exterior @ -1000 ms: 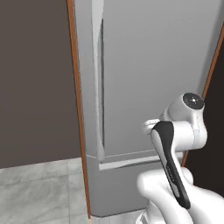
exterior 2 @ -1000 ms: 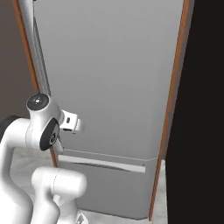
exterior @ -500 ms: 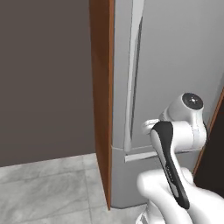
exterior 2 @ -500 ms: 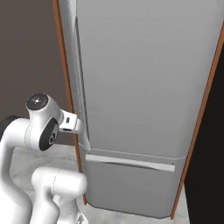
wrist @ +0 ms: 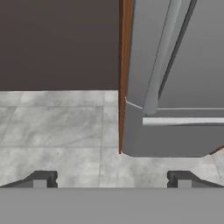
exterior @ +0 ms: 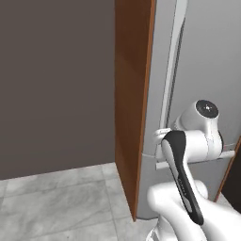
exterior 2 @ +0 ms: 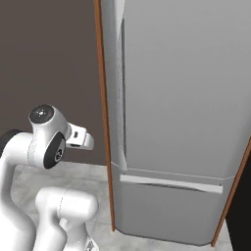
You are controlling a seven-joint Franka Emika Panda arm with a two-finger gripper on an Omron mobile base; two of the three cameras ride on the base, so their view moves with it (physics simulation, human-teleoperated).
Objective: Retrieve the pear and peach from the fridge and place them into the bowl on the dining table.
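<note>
The fridge (exterior 2: 181,98) stands shut, so this is the approach to opening it. The hand (wrist: 111,178), spread wide and empty, sits short of the long handle (wrist: 159,61) and needs to reach it.

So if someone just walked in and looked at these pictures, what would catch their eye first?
The tall light-grey fridge would, with its door shut and its long vertical handle at the door's left edge. An orange-brown wooden panel runs up its left side against a dark wall. In the hand view the gripper has its jaws wide open over the grey tiled floor, short of the fridge.
</note>
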